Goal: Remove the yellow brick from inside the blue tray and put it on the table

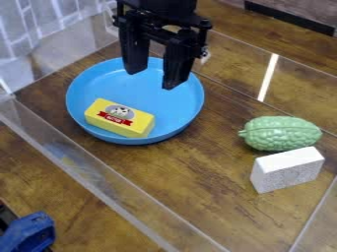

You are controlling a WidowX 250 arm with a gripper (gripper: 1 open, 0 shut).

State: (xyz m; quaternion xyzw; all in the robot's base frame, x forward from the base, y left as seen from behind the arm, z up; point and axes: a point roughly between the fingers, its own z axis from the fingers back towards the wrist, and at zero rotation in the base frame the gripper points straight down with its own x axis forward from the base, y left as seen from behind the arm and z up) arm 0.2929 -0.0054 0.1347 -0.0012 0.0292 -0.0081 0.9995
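Over the far side of the blue tray [93,146] hangs the hand [154,78], pointing straight down. Its two black fingers [134,54] show a gap between them in this view, they are open, well apart, and grip nothing. Fingertips sit above the tray's far inner floor; can't tell if they touch it.

Yellow brick [120,118] lies flat inside the tray, near-left part of the floor, red-and-white label face up. It is apart from the fingers, nearer to the camera than them and slightly left. Long side runs left-far to right-near at a slight angle.

Tray sits on the surface [158,197], centre-left, dark brown planks under a glossy clear sheet with a bright glare streak far right.

Right of the tray, well apart from it: a green bumpy rounded object [281,132]. Just near of that, almost touching it, a white-grey block [287,168] standing on its long narrow edge.

Near-left corner: a blue item [27,236], partly cut off by the frame edge, can't tell what it is.
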